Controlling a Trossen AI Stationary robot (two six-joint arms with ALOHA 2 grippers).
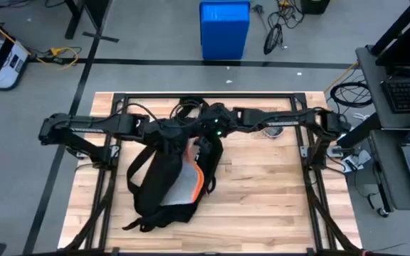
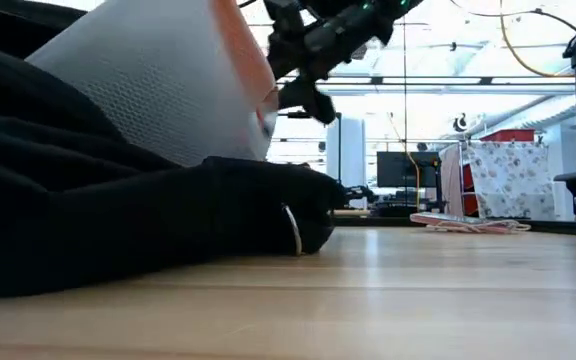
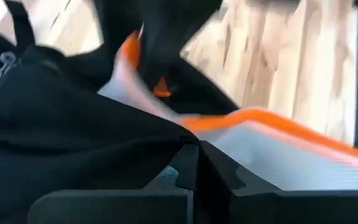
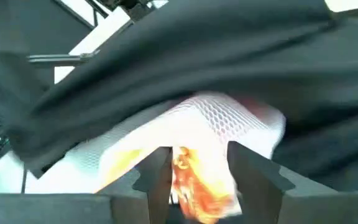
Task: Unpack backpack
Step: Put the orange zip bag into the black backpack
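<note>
The black backpack (image 1: 155, 188) lies flat on the wooden table, left of centre, with its opening toward the far edge. A white mesh item with orange trim (image 1: 185, 179) sticks out of that opening and rises above the black fabric in the low view (image 2: 158, 90). My left gripper (image 3: 194, 171) is over the backpack's far end (image 1: 168, 134), shut on black fabric. My right gripper (image 4: 197, 171) is just to its right (image 1: 206, 139), open around the mesh item. My left gripper pinches an edge of the backpack's black fabric (image 3: 188, 149) at the opening, between its two fingers. The rest of the backpack (image 3: 55, 124) stays on the table. My right gripper has the mesh item's orange-trimmed end (image 4: 194, 180) between its two open fingers. The white mesh (image 4: 210, 118) stretches away from the fingers under the backpack's black fabric (image 4: 197, 56). In the low view the gripper (image 2: 303, 60) is high above the table, at the item's raised end.
A coiled thing (image 1: 270, 130) lies on the table's far right part. Bare wood (image 1: 276, 192) stretches to the right of the backpack. A blue bin (image 1: 224, 28) stands on the floor beyond the far edge. Desks with a keyboard and laptop stand at the right.
</note>
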